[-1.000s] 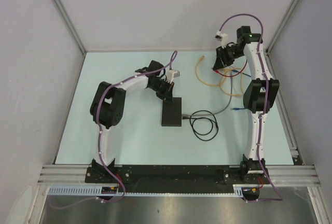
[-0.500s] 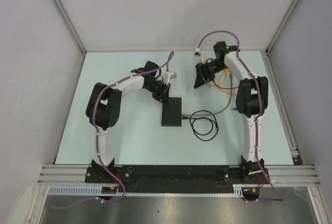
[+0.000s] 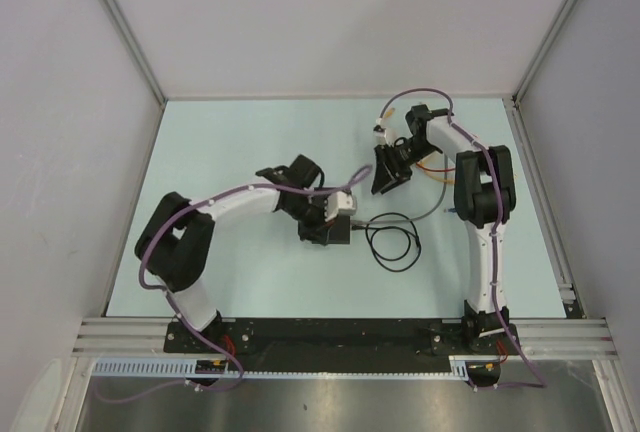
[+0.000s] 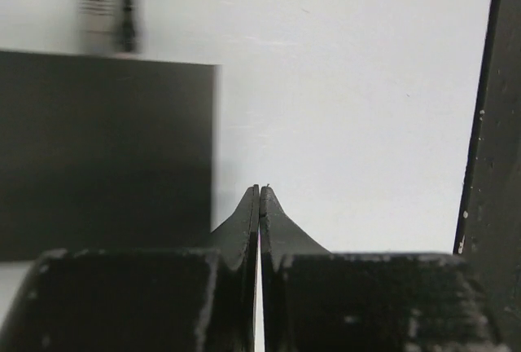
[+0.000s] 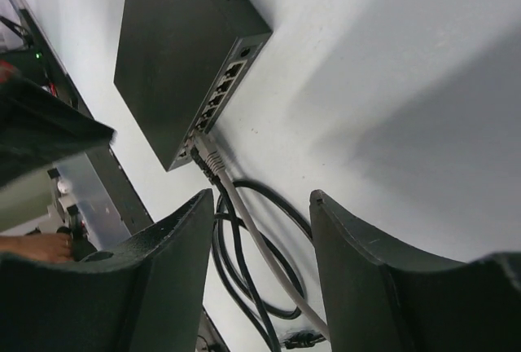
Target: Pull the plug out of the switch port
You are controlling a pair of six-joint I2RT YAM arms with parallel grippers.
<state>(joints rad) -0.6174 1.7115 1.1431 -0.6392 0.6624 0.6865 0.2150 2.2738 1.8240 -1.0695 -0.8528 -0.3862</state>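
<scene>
The switch (image 5: 175,50) is a flat black box lying mid-table. In the top view my left gripper (image 3: 325,237) covers most of the switch (image 3: 341,234). The grey plug (image 5: 203,152) sits in a port on its right side, beside a black plug, and also shows in the top view (image 3: 357,220). In the left wrist view my left gripper (image 4: 260,191) is shut and empty, its tips just off the switch's (image 4: 106,148) edge. My right gripper (image 3: 384,180) is open and empty, hovering behind and to the right of the plug, with its fingers (image 5: 163,270) framing the cables.
A black cable (image 3: 395,242) loops on the table right of the switch, and a grey cable (image 3: 425,210) runs from the plug toward the right arm. Yellow and red cables (image 3: 432,160) lie at the back right. The black base rail (image 4: 488,165) runs along the near edge.
My left arm has swung nearer, so its gripper now sits over the switch. My right gripper has come down and leftward from the back right corner toward the plug.
</scene>
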